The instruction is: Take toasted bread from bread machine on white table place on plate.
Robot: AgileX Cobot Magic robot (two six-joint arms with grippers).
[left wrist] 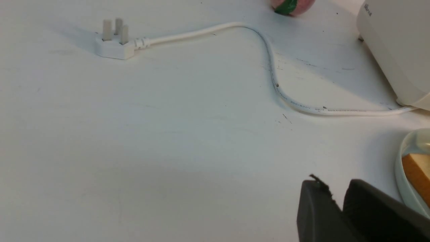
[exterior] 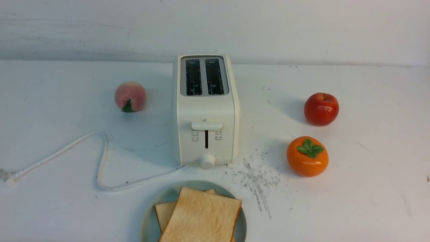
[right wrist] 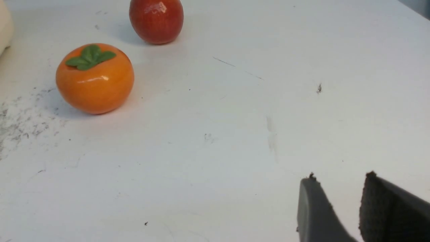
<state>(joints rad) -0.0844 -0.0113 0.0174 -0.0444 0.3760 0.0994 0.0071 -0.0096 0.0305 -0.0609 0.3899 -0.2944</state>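
- Front view, left third: a white cord [exterior: 100, 158] loops across the white table [exterior: 369, 201], and a pink peach [exterior: 130, 96] sits at upper left of centre.
- Centre: the bread machine [exterior: 205, 111] stands upright with both slots dark and bare.
- Bottom centre: two slices of toasted bread [exterior: 201, 216] lie overlapping on the plate [exterior: 149, 222], just below the machine's knob.
- Right third: a red apple [exterior: 321, 109] sits above an orange persimmon [exterior: 307, 156], with dark scratch marks [exterior: 257, 176] left of the persimmon.
- Left wrist view: the left gripper [left wrist: 337, 198] at lower right has its pads nearly together, holding nothing.
- Right wrist view: the right gripper [right wrist: 339, 196] at lower right shows a narrow gap, holding nothing.
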